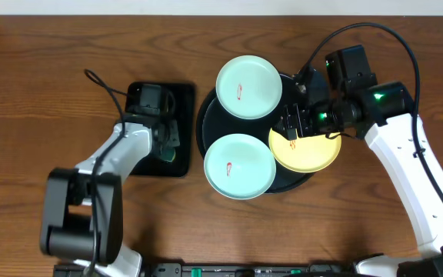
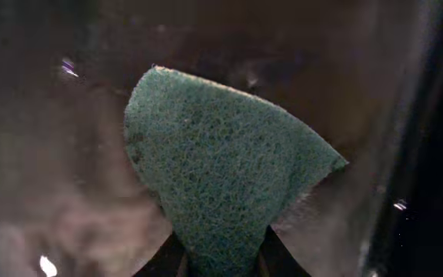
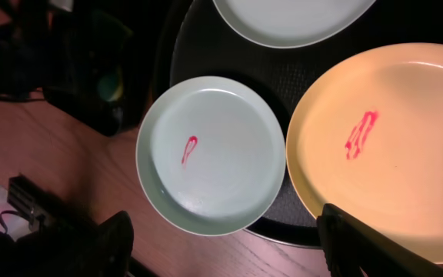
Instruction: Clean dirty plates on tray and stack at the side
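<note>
Right fingers (image 3: 383, 246) spread over yellow plate (image 3: 406, 177), left fingers (image 2: 168, 261) gripping sponge (image 2: 221, 169)

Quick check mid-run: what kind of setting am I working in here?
Probably a staged dishwashing test bench, not a kitchen: wooden table, smeared plates on a black tray, green sponge.

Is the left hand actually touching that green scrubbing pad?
Touching. The left wrist view shows the green scrubbing pad narrowing at its lower end, pinched between the left hand's two dark fingers.
</note>
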`<move>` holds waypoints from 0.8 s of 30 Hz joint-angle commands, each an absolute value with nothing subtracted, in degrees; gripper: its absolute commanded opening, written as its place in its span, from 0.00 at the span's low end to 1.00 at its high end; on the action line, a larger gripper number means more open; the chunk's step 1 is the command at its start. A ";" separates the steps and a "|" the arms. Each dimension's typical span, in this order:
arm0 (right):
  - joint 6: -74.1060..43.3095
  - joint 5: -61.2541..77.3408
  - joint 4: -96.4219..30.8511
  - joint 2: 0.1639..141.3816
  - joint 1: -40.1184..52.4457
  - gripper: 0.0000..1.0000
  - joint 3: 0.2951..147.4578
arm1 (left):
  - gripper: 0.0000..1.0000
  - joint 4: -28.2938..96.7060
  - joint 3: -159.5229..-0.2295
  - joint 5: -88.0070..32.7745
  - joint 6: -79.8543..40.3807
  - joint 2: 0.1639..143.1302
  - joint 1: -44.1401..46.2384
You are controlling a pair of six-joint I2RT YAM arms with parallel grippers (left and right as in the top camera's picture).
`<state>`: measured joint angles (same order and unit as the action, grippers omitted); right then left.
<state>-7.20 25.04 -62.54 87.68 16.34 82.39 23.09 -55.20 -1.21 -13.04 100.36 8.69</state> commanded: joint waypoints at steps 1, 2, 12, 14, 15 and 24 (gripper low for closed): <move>-7.66 25.26 -62.59 86.59 16.97 0.76 83.13 | 0.11 23.00 -54.65 -0.64 -12.03 102.80 8.60; -7.66 24.97 -62.57 86.59 16.97 0.76 83.13 | 0.10 22.87 -54.65 -0.64 -12.03 102.78 8.60; -4.21 19.94 -60.23 86.59 16.97 0.74 83.15 | 0.09 31.20 -63.88 -0.95 -11.35 97.86 8.56; -4.40 19.49 -58.98 86.59 16.91 0.73 83.35 | 0.09 33.30 -66.52 -1.08 -11.35 96.75 8.56; -4.75 19.51 -58.57 86.67 16.91 0.73 83.48 | 0.10 33.89 -67.42 -1.19 -11.38 96.31 8.56; -5.28 16.64 -57.06 95.15 15.05 0.73 88.82 | 0.12 34.72 -70.59 -7.33 -11.42 95.31 8.56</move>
<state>-5.76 19.25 -58.00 91.11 16.03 86.94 34.13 -69.80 -5.30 -11.94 95.57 8.73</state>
